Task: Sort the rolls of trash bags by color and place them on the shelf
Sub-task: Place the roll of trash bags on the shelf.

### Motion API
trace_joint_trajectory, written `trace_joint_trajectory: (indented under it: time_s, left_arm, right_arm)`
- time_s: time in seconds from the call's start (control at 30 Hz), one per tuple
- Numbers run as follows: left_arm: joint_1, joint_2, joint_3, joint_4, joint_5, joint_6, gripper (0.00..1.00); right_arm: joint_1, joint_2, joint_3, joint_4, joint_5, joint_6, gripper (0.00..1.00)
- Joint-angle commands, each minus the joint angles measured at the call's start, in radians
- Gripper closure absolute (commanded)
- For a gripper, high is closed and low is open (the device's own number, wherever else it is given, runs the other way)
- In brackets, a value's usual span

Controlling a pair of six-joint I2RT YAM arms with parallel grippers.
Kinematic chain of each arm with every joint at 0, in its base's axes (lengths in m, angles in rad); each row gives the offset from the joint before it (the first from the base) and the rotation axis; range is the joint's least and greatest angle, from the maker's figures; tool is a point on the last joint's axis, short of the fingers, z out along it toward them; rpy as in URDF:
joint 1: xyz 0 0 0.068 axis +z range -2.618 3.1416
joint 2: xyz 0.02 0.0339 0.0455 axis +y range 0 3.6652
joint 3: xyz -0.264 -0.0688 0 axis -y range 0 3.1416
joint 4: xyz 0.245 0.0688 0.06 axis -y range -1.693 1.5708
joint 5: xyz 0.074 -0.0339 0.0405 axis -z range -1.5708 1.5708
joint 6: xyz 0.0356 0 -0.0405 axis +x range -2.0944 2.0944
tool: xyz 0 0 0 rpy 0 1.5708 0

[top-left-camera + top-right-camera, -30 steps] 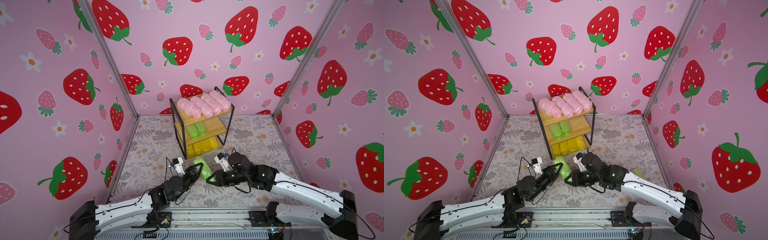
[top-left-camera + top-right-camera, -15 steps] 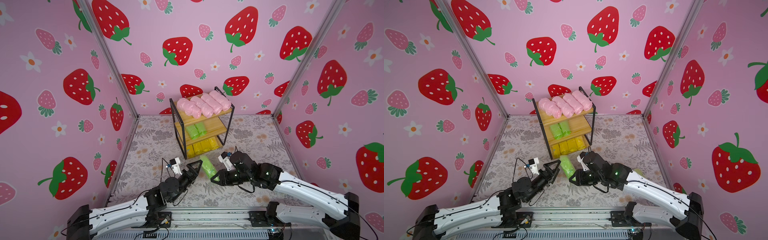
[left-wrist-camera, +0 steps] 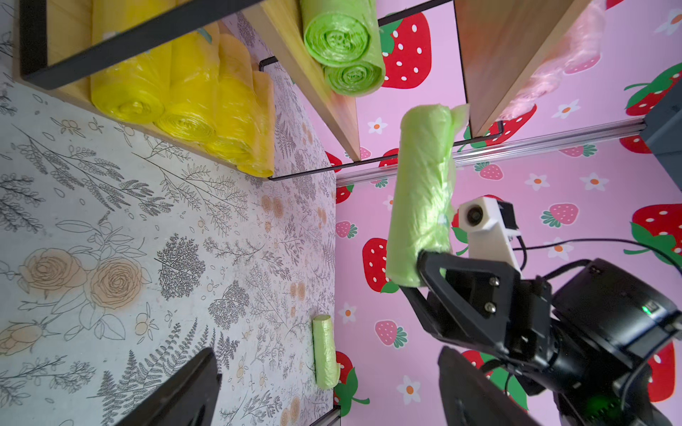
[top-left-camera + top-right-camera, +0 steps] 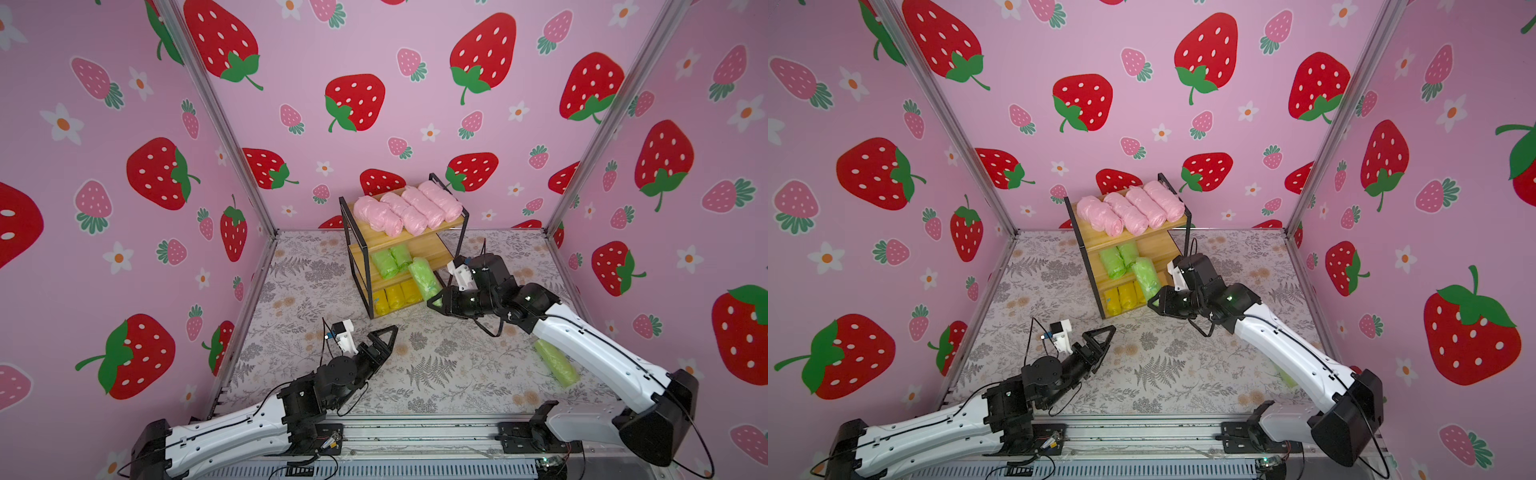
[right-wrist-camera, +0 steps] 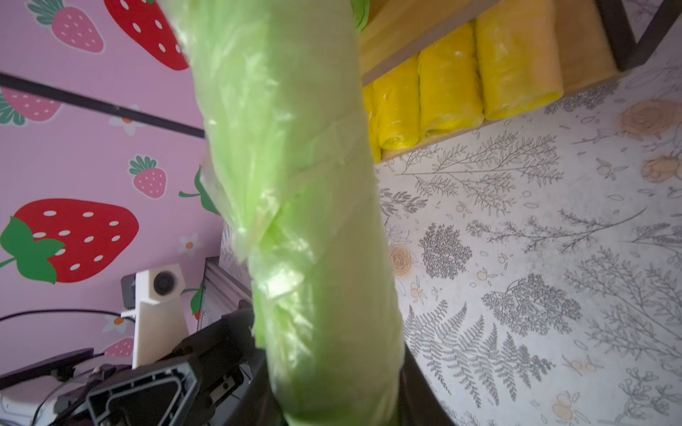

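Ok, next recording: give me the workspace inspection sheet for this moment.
Surface: floral-print mat; one loose green roll lies on it beside the right arm.
Job's things: shelf upright; four pink rolls on the top tier, two green rolls on the middle tier, yellow rolls on the bottom tier; held green roll angled toward the middle tier.
Clutter: nothing seen.
Grippers: right gripper shut on the held green roll's end; left gripper open, empty, in front of the shelf.
Cables: black cables loop at both wrists; no snag visible.
Surroundings: strawberry-print walls, metal corner posts.
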State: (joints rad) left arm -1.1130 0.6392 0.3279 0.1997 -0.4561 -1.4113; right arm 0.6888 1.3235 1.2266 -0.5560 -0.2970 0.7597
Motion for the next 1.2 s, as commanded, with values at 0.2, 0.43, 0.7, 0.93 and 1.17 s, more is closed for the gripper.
trace_joint_trajectory:
  time_s: [0.2,0.43,0.7,0.93,1.17]
  left_arm:
    - [-0.003,0.013,0.054,-0.017,-0.015,0.038,0.04]
    - [-0.002,-0.006,0.058,-0.037,-0.022,0.065,0.04]
    - [-0.001,-0.018,0.048,-0.034,-0.030,0.082,0.05]
    - [-0.002,-0.016,0.043,-0.032,-0.030,0.086,0.05]
    - [-0.001,-0.022,0.039,-0.038,-0.030,0.087,0.05]
  right_arm:
    - [-0.084,0.139,0.117,0.189,-0.108,0.014,1.00]
    - [-0.110,0.238,0.186,0.232,-0.117,0.048,1.00]
    - [-0.133,0.298,0.237,0.230,-0.085,0.064,1.00]
    - [-0.142,0.361,0.257,0.223,-0.084,0.078,0.99]
    - [-0.152,0.412,0.284,0.184,-0.085,0.090,0.73]
